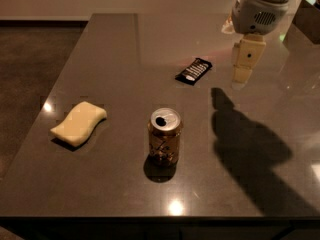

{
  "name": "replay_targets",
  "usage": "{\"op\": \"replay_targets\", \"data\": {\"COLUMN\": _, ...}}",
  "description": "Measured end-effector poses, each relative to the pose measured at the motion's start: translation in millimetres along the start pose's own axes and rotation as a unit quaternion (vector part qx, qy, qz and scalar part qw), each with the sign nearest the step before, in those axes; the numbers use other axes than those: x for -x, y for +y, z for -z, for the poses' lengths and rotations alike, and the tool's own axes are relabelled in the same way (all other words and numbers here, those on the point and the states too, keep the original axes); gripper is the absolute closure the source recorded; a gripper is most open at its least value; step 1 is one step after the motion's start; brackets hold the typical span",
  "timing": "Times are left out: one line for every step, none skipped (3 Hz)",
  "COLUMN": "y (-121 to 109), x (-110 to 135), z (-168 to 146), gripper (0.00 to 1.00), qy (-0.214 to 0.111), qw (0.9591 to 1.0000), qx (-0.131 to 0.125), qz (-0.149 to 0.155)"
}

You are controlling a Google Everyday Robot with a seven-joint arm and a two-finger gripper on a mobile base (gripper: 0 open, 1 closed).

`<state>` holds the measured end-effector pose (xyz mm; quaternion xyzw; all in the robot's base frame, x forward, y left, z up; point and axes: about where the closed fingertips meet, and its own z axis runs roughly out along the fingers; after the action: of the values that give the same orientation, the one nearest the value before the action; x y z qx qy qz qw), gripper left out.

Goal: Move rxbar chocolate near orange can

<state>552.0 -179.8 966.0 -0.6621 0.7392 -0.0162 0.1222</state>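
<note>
hand (243, 70) — just right of rxbar chocolate (194, 70) | orange can (164, 137) mid-table

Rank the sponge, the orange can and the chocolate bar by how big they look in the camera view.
Largest: the sponge and the orange can, too alike to rank.
Smallest: the rxbar chocolate, though it lies farthest from the camera.
The claw hangs above the table, right of the bar.
</note>
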Motion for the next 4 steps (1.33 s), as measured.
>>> {"op": "replay_targets", "data": {"y": -67, "x": 22, "z": -40, "gripper": 0.0, "qy": 0.006, "qw": 0.9982, "qx": 0.006, "qz": 0.059}}
{"op": "replay_targets", "data": {"y": -122, "x": 35, "z": -80, "gripper": 0.0, "qy": 0.022, "qw": 0.9918, "qx": 0.003, "qz": 0.126}}
{"op": "replay_targets", "data": {"y": -159, "x": 41, "z": -90, "gripper": 0.0, "qy": 0.048, "qw": 0.9806, "qx": -0.02, "qz": 0.189}}
{"op": "replay_targets", "data": {"y": -172, "x": 44, "z": -98, "gripper": 0.0, "qy": 0.066, "qw": 0.9669, "qx": -0.021, "qz": 0.246}}
